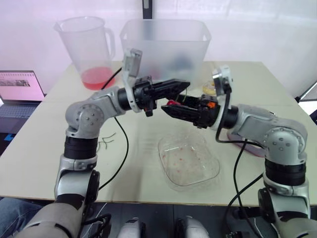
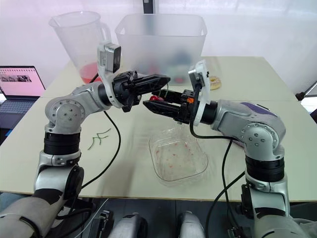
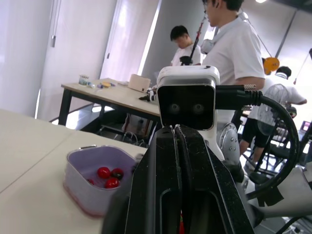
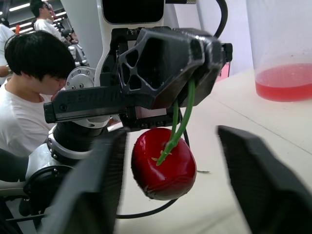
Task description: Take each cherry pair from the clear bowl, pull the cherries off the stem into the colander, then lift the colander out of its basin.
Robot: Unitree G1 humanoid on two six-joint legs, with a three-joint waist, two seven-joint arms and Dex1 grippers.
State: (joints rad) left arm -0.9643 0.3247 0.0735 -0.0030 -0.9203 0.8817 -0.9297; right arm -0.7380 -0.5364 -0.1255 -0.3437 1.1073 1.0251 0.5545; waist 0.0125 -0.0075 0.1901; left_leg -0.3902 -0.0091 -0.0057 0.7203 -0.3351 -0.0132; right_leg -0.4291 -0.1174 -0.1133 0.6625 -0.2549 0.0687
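My left pincer is clamped on the green stem, so the cherry hangs free in mid-air near the clear bowl. My right pincer has its fingers apart on either side of the fruit, ready, I judge, to close and tug it off. The purple colander holds a few cherries. On the pale tabletop are bare stems, a jug of red liquid and a frosted bin. People stand behind.
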